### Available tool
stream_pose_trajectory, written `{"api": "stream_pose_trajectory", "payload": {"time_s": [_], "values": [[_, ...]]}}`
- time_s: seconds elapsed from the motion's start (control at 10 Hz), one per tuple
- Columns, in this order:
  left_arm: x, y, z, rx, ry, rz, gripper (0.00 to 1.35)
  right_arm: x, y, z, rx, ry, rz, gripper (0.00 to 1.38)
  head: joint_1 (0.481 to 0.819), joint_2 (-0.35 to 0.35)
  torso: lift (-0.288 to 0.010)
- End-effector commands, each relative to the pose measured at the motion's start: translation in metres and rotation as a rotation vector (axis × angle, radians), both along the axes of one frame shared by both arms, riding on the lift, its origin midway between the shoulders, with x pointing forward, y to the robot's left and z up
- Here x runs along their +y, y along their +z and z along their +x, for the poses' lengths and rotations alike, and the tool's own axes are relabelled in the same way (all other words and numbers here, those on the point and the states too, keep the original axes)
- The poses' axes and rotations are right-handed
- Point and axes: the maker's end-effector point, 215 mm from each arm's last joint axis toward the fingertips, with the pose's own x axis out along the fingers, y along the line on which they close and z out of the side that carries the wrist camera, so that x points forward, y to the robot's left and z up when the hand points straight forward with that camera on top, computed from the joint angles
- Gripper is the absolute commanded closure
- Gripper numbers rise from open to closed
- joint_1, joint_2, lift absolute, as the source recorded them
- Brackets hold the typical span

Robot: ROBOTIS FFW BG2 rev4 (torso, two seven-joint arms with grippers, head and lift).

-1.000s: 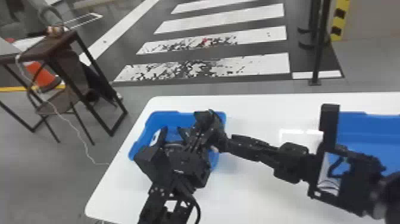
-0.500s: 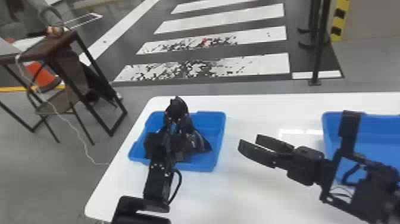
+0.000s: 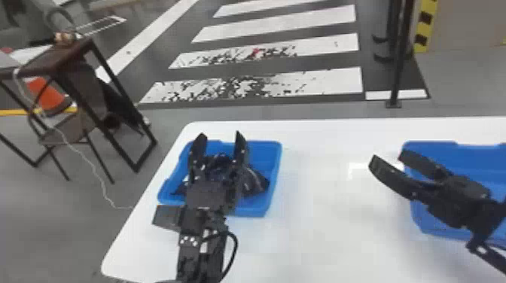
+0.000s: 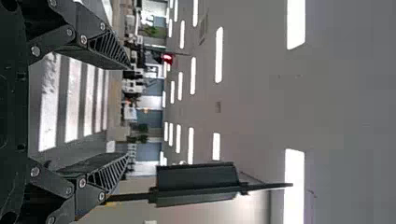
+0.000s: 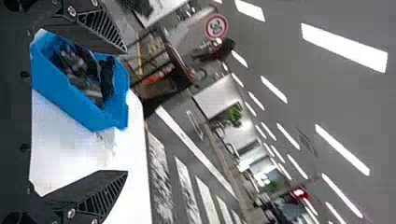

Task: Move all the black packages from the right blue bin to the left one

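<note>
Left gripper (image 3: pixel 220 137), its flat black fingers standing wide apart, is hanging over the left blue bin (image 3: pixel 276 165). Inside that bin, crinkled, slightly shiny black packages (image 3: pixel 258 182) are lying, the gripper partly covering them. Beyond it, a crosswalk (image 3: pixel 301 83) with worn white stripes is crossing the floor. To its right, over the smooth white table (image 3: pixel 331 241), the right gripper (image 3: pixel 387 157) is also holding its fingers wide, and is sitting farther from the left bin than a moment ago. Farther right, the hard-edged right blue bin (image 3: pixel 474 158) is resting, partly blocked by that gripper.
</note>
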Motion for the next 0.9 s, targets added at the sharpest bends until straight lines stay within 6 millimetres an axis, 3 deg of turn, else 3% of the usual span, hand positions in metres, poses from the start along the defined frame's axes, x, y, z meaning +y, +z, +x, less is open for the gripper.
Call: {"api": "stream_pose_trajectory", "payload": {"time_s": [0.0, 0.2, 0.4, 0.6, 0.8], "values": [[-0.024, 0.02, -0.032, -0.007, -0.046, -0.026, 0.41, -0.056, 0.015, 0.003, -0.104, -0.16, -0.073, 0.11, 0.695, 0.273, -0.14], [-0.056, 0.006, -0.046, 0.129, -0.109, -0.026, 0.41, -0.116, 0.027, -0.017, -0.185, -0.368, -0.196, 0.11, 0.695, 0.158, -0.14], [-0.068, -0.031, -0.046, 0.318, -0.135, 0.025, 0.41, -0.151, 0.023, -0.045, -0.18, -0.504, -0.293, 0.11, 0.695, 0.064, -0.14], [-0.067, -0.032, -0.05, 0.315, -0.125, 0.076, 0.41, -0.155, 0.017, -0.059, -0.162, -0.527, -0.309, 0.12, 0.695, 0.003, -0.14], [-0.066, -0.027, -0.054, 0.298, -0.114, 0.068, 0.41, -0.156, 0.017, -0.064, -0.155, -0.533, -0.308, 0.12, 0.695, -0.002, -0.14]]}}
